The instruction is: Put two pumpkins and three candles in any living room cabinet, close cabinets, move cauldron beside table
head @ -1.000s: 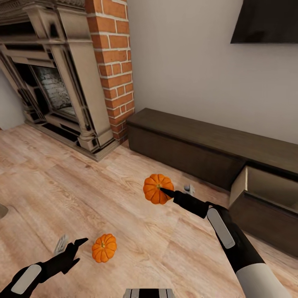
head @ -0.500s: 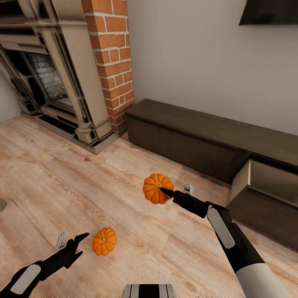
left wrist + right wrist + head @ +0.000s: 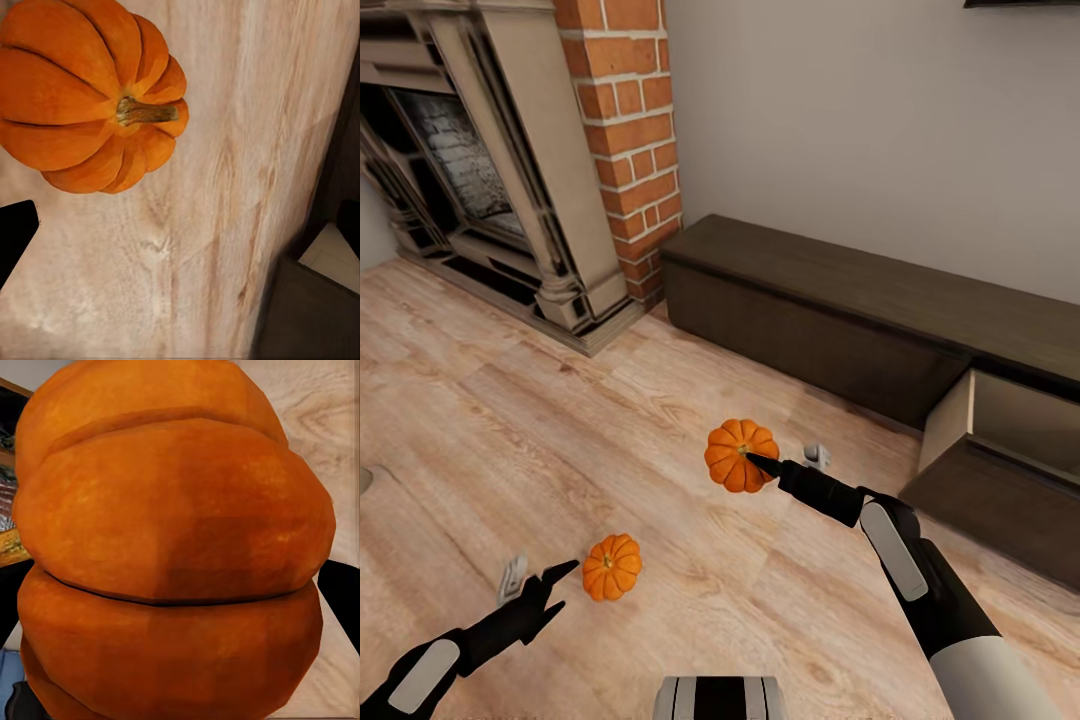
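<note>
Pumpkins, 2 of them, are in front of me on this stretch of the living room. One pumpkin (image 3: 740, 456) is held up off the plank floor (image 3: 510, 420) at the end of the right gripper (image 3: 784, 463), whose dark fingers (image 3: 764, 463) reach across its near side while a pale part shows just behind it. From the right wrist view that held pumpkin (image 3: 172, 547) sits right against the camera, its ribbed orange skin pressed between the dark finger shapes at either edge, so the fingers are closed on it.

The second pumpkin (image 3: 611, 567) lies on the floor, lower and to the left, stem up. The left gripper (image 3: 536, 586) hovers just beside it, not touching, with its fingers (image 3: 560, 572) spread apart and nothing between them. In the left wrist view this pumpkin (image 3: 90, 97) shows its brown stem (image 3: 146, 112) against the pale wood.

Along the wall runs the long dark-brown cabinet (image 3: 810, 300). Its drawer (image 3: 1010, 440) at the right end stands pulled out, with a pale beige inside. Left of the cabinet rise the red brick chimney (image 3: 625, 130) and the stone-coloured fireplace surround (image 3: 480, 170).

I can read no writing, label or brand on anything here.
</note>
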Controlling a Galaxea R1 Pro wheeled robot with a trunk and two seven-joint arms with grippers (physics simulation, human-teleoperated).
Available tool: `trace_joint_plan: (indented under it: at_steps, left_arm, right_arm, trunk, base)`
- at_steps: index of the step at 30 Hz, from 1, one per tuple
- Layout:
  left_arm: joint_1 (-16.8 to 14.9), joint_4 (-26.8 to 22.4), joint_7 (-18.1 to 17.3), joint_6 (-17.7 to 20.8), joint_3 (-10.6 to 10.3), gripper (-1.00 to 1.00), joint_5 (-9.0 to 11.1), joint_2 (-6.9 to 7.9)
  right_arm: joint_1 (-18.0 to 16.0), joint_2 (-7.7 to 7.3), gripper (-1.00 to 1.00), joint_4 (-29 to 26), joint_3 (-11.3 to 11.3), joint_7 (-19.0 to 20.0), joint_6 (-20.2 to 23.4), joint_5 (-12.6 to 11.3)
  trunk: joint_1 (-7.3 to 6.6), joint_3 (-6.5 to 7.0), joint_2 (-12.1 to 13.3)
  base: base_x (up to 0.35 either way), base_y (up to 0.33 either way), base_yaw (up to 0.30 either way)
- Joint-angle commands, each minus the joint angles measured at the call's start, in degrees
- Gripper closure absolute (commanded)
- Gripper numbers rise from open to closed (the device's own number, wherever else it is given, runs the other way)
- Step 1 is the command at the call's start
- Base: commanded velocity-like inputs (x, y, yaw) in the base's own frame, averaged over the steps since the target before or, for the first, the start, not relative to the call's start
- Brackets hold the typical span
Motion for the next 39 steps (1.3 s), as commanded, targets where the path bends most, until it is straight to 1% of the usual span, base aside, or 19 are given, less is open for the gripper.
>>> trace_joint_plan:
  at_steps: [1,13,15,19,21,39]
  left_arm:
    - [-0.02,0.01,-0.16,0.43,0.14,-1.00,0.17,-0.01]
    - [-0.02,-0.02,-0.49,0.47,0.14,-1.00,0.15,-0.01]
    - [-0.02,-0.04,-1.20,0.49,0.10,-1.00,0.13,-0.01]
    - [-0.02,0.01,-3.78,0.42,0.03,-1.00,0.02,-0.01]
    - [-0.02,0.01,-4.16,0.42,0.05,-1.00,0.00,0.02]
    - [-0.02,0.00,-4.51,0.50,0.06,-1.00,0.05,0.16]
  right_arm:
    - [-0.03,-0.03,1.00,-0.02,0.04,-0.02,0.27,-0.47]
    - [-0.03,-0.03,1.00,0.07,0.04,-0.02,0.17,-0.47]
    - [-0.03,-0.03,1.00,0.08,0.04,-0.02,0.15,-0.47]
    - [-0.03,-0.03,1.00,0.10,0.04,-0.02,0.09,-0.47]
    - [-0.03,-0.03,1.00,0.09,0.04,-0.02,0.09,-0.47]
    - [-0.03,-0.03,1.00,0.16,0.04,-0.09,-0.05,-0.39]
  trunk:
    - [0.01,-0.27,-0.03]
    - [0.32,-2.92,-0.19]
    - [0.37,-3.37,-0.22]
    - [0.48,-4.25,-0.27]
    - [0.53,-4.70,-0.30]
    - [0.99,-8.68,-0.54]
  base:
    - [0.000,0.000,0.000]
    - [0.000,0.000,0.000]
    - [0.000,0.000,0.000]
    - [0.000,0.000,0.000]
    - [0.000,0.000,0.000]
    - [0.000,0.000,0.000]
